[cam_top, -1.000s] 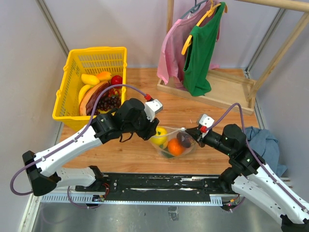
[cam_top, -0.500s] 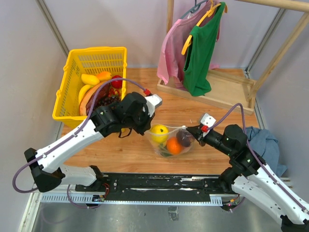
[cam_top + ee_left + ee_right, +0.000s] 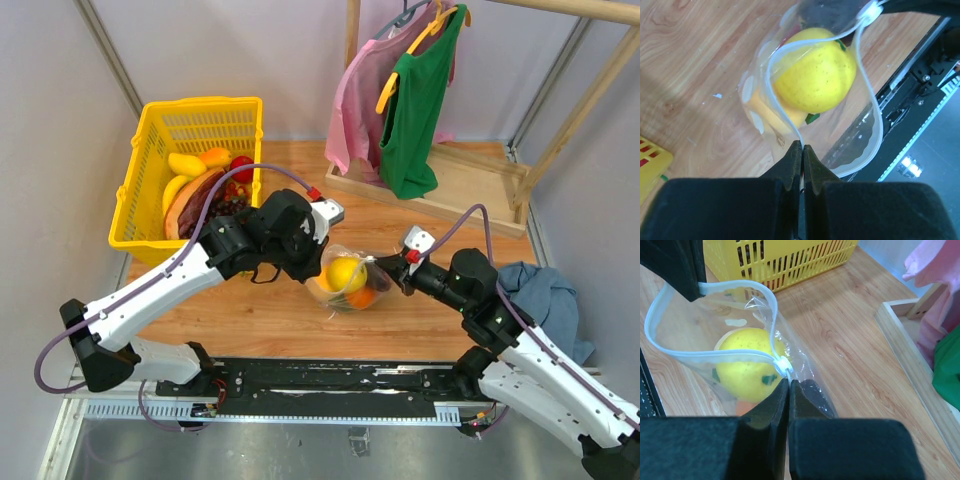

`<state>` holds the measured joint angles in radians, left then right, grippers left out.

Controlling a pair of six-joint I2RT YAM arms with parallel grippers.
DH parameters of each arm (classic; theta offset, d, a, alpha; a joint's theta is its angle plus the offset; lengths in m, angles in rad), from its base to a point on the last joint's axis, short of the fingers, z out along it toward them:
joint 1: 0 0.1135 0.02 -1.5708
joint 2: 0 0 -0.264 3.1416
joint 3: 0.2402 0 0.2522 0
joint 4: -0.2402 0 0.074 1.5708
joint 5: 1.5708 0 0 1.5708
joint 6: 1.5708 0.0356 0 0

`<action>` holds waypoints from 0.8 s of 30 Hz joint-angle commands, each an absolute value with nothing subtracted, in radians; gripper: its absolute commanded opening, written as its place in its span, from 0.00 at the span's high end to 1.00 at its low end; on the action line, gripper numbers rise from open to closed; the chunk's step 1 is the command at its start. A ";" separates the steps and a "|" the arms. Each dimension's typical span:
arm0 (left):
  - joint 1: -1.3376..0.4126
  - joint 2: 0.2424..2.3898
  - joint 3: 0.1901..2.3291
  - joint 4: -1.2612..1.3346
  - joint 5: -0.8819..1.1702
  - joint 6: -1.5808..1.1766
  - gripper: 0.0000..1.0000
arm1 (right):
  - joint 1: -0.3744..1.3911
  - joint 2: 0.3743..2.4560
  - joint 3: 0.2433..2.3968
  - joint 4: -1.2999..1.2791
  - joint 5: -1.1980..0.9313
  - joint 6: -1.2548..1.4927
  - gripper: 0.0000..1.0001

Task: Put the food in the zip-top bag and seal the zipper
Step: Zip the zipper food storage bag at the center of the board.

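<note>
Clear zip-top bag (image 3: 751, 95) w/ lemon (image 3: 812, 75) hung betw. my left gripper (image 3: 801, 146) & right gripper (image 3: 789, 383), both jaws pinched onto zipper (image 3: 715, 354).

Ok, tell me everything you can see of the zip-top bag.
The zip-top bag is clear, floppy plastic with white oval spots, held over the wooden table. Its zipper gapes in an open loop, pinched at opposite ends by the left gripper and right gripper. Inside: a yellow lemon on top, an orange and a dark piece.
</note>
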<state>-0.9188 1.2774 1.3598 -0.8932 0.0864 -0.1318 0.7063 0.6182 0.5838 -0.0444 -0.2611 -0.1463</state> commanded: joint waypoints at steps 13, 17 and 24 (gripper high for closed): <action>-0.920 1.146 1.267 -0.836 -0.121 -0.185 0.88 | 0.697 0.542 0.601 -0.022 -0.200 -0.183 0.99; -0.921 1.119 1.228 -0.760 -0.119 -0.153 0.74 | 0.698 0.565 0.616 -0.026 -0.278 -0.193 0.99; -0.921 1.099 1.217 -0.588 -0.012 -0.014 0.50 | 0.697 0.576 0.665 -0.065 -0.368 -0.228 0.99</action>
